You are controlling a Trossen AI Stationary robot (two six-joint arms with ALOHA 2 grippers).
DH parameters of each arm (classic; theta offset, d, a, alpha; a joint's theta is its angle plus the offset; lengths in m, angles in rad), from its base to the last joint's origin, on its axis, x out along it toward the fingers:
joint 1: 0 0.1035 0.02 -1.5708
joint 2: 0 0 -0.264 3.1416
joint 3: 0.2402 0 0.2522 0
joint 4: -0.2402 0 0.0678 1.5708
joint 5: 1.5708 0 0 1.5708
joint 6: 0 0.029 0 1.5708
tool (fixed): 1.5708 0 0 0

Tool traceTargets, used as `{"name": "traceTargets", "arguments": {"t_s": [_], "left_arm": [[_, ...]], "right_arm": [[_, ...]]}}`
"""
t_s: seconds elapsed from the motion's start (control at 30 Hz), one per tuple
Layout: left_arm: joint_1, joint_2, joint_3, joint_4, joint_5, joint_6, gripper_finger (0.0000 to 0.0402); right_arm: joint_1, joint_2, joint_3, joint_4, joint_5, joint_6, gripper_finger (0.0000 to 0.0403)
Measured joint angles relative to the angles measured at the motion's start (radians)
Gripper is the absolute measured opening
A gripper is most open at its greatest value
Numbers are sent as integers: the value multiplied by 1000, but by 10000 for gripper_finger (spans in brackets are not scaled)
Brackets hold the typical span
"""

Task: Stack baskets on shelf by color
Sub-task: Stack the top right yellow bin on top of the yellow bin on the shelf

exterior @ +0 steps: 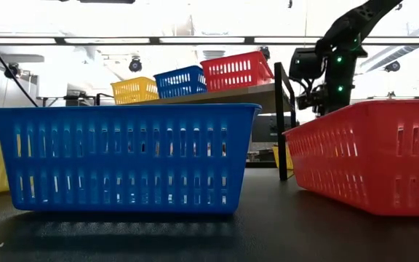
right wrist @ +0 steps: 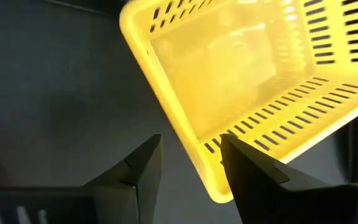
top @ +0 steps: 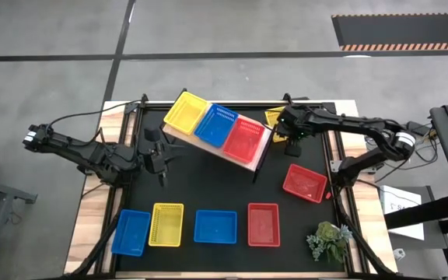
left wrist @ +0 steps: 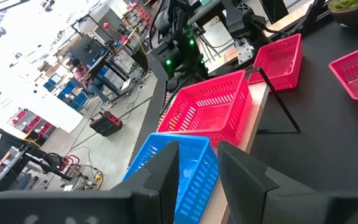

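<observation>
Three baskets, one per colour, sit on the shelf; six wait on the bench. Right gripper, fingers apart, straddles the yellow basket wall; left gripper fingers apart, empty.

No text, label, brand, number or sign can be read in any of the views. The baskets, the shelf, the worktop and the arms carry no legible markings, and anything in the room behind is too small and blurred to make out.
</observation>
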Motion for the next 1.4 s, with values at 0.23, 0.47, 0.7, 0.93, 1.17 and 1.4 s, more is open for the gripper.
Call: {"name": "traceTargets", "arguments": {"t_s": [0.23, 0.47, 0.7, 0.93, 1.17, 1.4], "left_arm": [[0, 0, 0, 1, 0, 0, 95], [0, 2, 0, 0, 0, 0, 95], [0, 9, 1, 45, 1, 1, 95], [0, 70, 11, 63, 2, 5, 95], [0, 149, 51, 87, 2, 6, 95], [0, 192, 97, 88, 1, 1, 95]], "right_arm": [[-20, 45, 0, 3, -6, 1, 106], [-21, 28, 0, -10, -7, -20, 18], [-21, -27, 63, -162, 18, 51, 10], [-17, -95, 229, -361, 163, 148, 9], [20, -135, 451, -488, 261, 191, 9], [127, -122, 648, -574, 316, 226, 9]]}}
